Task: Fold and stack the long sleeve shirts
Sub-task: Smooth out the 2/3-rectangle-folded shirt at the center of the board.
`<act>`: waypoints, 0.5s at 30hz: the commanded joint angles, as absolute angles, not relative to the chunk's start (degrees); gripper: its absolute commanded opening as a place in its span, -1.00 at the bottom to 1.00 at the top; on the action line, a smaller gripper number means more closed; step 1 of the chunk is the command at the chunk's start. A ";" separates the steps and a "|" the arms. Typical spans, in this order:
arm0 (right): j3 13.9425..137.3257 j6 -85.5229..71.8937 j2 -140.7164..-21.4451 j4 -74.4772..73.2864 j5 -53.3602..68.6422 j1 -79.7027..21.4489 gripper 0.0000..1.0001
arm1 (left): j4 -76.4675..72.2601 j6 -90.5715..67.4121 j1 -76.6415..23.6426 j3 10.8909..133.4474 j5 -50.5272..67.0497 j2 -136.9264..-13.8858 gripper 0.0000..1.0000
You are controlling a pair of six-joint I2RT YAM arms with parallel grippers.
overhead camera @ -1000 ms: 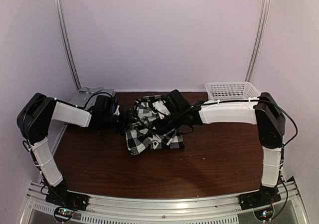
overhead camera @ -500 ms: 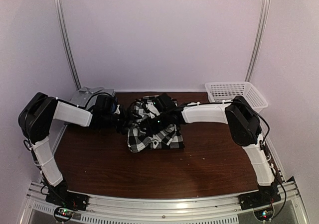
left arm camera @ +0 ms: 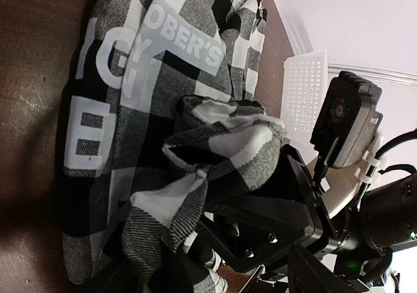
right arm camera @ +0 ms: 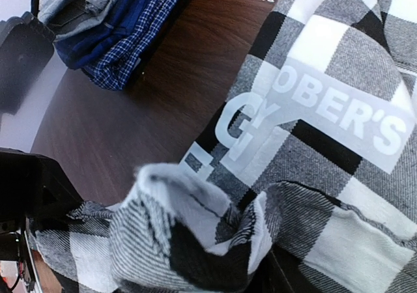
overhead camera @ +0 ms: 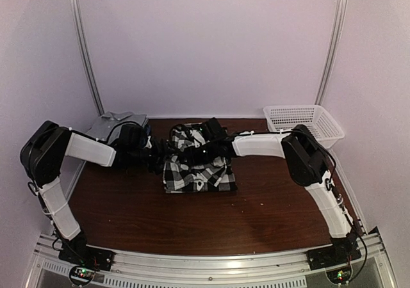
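The black-and-white plaid shirt (overhead camera: 195,169) lies partly folded in the middle of the table. It fills the left wrist view (left arm camera: 163,78) and the right wrist view (right arm camera: 326,111), where pale lettering shows on it. My left gripper (overhead camera: 158,157) is at its left edge and my right gripper (overhead camera: 204,148) over its middle. Each is shut on a bunched fold of plaid that hides its fingertips. A stack of folded shirts (overhead camera: 116,124), light grey on top, sits at the back left. The right wrist view (right arm camera: 111,26) shows grey, dark blue and blue-check layers in it.
A white mesh basket (overhead camera: 301,117) stands at the back right corner. The brown table (overhead camera: 269,205) is walled by pale panels at the back and sides. The right arm's forearm (overhead camera: 256,144) stretches across the back of the table.
The right gripper has moved left and forward with the plaid cloth, and its elbow has swung in. The shirt now lies flatter and more compact. The left gripper has barely moved.
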State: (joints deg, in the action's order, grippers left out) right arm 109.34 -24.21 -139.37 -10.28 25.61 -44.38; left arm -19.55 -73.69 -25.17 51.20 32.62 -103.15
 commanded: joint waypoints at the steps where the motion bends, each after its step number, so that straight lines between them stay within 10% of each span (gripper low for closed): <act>1: 112.73 -24.83 -141.21 -6.42 29.57 -44.65 0.00 | -22.61 -74.22 -25.34 48.57 31.27 -98.68 0.49; 15: 118.84 -25.40 -143.59 -7.04 32.62 -43.94 0.42 | -18.65 -72.07 -26.81 46.92 29.13 -96.23 -0.45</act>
State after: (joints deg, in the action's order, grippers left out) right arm 116.81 -24.88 -143.28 -7.88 31.03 -44.47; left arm -17.89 -72.93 -26.48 46.78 29.30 -95.31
